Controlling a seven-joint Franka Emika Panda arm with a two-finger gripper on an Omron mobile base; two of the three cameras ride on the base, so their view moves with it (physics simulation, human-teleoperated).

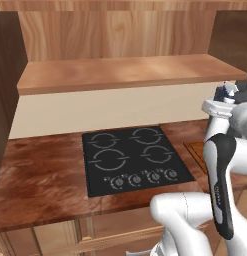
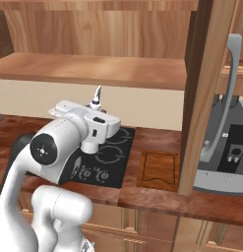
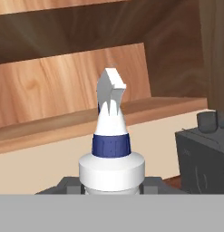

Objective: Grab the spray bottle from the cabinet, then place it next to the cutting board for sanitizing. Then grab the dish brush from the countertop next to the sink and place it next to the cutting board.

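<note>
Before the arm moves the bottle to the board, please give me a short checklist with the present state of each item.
1. Spray bottle is in the gripper: ok, its body sits between the fingers, head upright.
2. Bottle is out of the cabinet: ok, it is carried above the stove top.
3. Cutting board is in reach: ok, it lies on the countertop right of the stove.
4. Free spot beside the board: ok, bare counter shows in front of it.
5. Cabinet door near the path: not ok, it stands just right of the board.
6. Dish brush position: cannot tell.
</note>
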